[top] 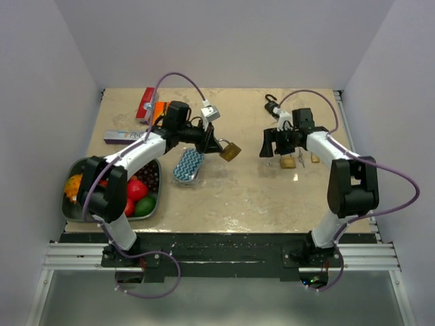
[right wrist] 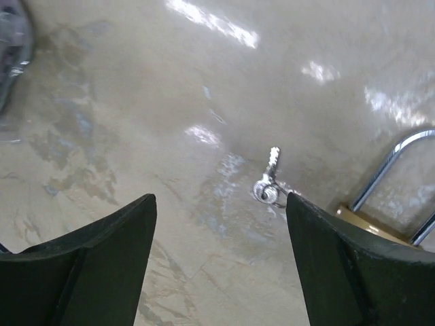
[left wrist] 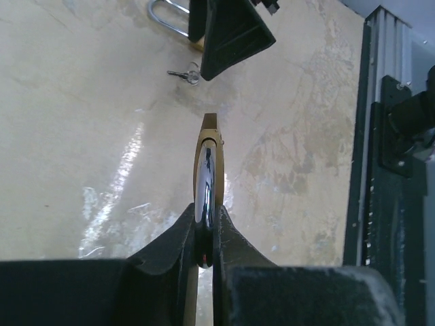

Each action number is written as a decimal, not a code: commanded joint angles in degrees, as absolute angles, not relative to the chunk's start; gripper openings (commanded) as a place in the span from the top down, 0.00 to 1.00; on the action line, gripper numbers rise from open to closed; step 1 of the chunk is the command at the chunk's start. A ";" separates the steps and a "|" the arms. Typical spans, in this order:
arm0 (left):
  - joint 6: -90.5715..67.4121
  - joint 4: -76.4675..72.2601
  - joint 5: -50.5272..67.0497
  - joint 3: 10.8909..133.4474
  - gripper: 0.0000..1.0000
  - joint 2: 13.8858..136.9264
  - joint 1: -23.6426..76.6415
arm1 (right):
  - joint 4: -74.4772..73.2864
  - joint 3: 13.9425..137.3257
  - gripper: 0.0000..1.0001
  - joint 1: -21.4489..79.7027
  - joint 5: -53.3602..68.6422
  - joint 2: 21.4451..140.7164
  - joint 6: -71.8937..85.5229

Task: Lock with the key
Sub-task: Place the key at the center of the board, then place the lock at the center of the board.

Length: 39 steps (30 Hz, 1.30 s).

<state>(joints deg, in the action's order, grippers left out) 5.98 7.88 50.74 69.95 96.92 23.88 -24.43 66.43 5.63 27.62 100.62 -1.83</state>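
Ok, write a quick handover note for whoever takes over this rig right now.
Left gripper: shut on the padlock, held off the table.
Right gripper: open, above the key, not touching it.
The key lies on the table beside a second padlock.
Done: padlock picked up.
Left: grasp the key, insert it in the held padlock, turn it to lock.

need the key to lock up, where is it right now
The key lies flat on the table on the right side, framed between the open right gripper fingers in the right wrist view, beside a loose padlock.
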 commanded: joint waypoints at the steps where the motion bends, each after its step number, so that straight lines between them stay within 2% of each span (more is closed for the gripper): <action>1: -7.27 9.23 54.92 79.08 1.00 101.49 25.49 | -22.60 70.14 0.18 10.70 28.92 92.57 -11.15; 4: -15.10 9.31 56.68 81.20 1.00 104.40 25.49 | -18.74 67.42 0.17 15.53 25.07 88.87 -15.28; 12: -19.77 14.23 60.54 86.56 1.00 108.97 25.49 | -11.17 63.37 0.11 27.23 16.53 84.28 -19.07; 22: -22.32 13.71 63.63 86.92 1.00 108.72 25.49 | -8.88 61.35 0.09 31.64 12.84 85.34 -22.24; 32: -22.85 12.92 64.51 86.66 1.00 108.55 25.49 | -6.85 60.82 0.23 32.52 10.11 85.96 -22.33; 34: -22.85 12.92 64.60 86.57 1.00 108.63 25.49 | -7.12 60.91 0.30 32.78 9.58 86.04 -22.15; 35: -22.94 12.83 64.69 86.57 1.00 108.63 25.49 | -7.03 60.91 0.37 32.87 9.58 86.13 -21.97; 36: -22.94 12.75 64.86 86.49 1.00 108.72 25.49 | -7.21 61.00 0.54 32.87 9.32 86.31 -21.62; 38: -22.76 12.74 64.60 86.31 1.00 108.37 25.31 | -7.56 61.35 0.73 32.87 7.92 86.75 -20.31; 39: -22.85 12.83 64.34 86.13 0.99 108.20 25.23 | -8.34 61.52 0.90 32.87 7.82 86.75 -19.87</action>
